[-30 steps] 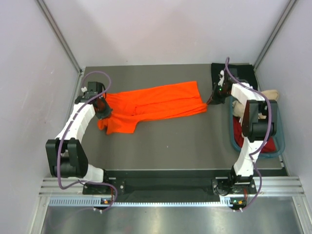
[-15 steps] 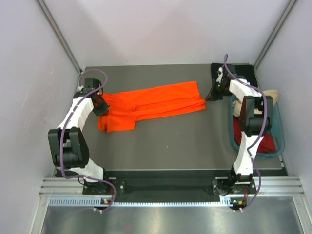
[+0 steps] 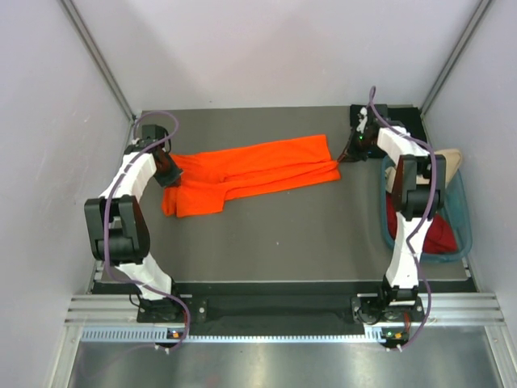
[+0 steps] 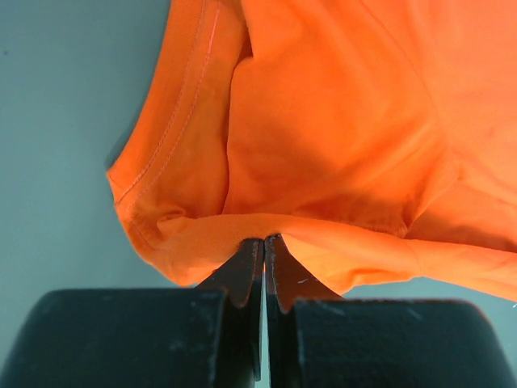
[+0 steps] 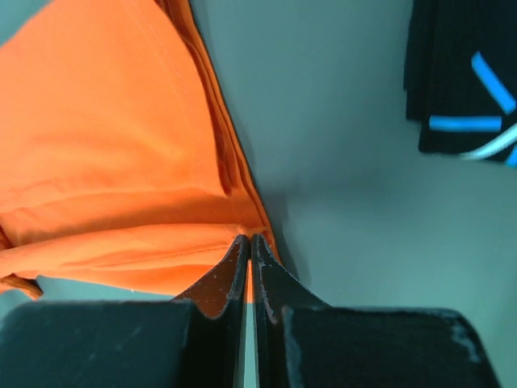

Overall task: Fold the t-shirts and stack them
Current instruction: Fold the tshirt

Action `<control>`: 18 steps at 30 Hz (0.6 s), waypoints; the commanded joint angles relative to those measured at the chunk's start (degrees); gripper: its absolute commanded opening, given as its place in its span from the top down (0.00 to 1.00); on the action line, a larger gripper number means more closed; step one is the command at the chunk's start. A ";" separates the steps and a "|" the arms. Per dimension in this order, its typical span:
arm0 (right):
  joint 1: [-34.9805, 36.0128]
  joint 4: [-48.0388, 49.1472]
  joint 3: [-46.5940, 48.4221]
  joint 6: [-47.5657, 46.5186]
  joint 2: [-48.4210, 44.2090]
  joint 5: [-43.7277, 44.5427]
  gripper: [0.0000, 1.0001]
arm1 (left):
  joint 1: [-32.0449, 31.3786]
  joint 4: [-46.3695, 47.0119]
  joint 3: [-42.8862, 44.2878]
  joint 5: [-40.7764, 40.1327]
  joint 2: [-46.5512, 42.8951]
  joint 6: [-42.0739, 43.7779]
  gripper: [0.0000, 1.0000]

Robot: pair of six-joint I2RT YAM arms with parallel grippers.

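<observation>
Pinching t-shirt (image 3: 258, 168): left tool (image 4: 262, 242), right tool (image 5: 249, 242).

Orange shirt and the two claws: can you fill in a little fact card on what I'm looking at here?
Shirt being worked: orange t-shirt, lying long and partly folded across the table
Left gripper: shut, pinching the shirt's left end
Right gripper: shut, pinching the shirt's right end
Black t-shirt: far right corner, light-blue mark, apart from the orange one
Teal tub: right edge of the table, holds a beige t-shirt and a dark red t-shirt
</observation>
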 commanded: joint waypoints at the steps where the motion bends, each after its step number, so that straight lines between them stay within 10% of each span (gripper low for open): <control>1: 0.21 0.15 4.53 0.52 1.72 -0.56 1.00 | 0.78 1.66 3.35 -0.05 0.87 0.12 1.00; 18: 0.21 -0.99 8.92 0.43 5.94 -1.00 1.00 | 1.22 2.27 7.39 1.89 6.94 0.38 1.00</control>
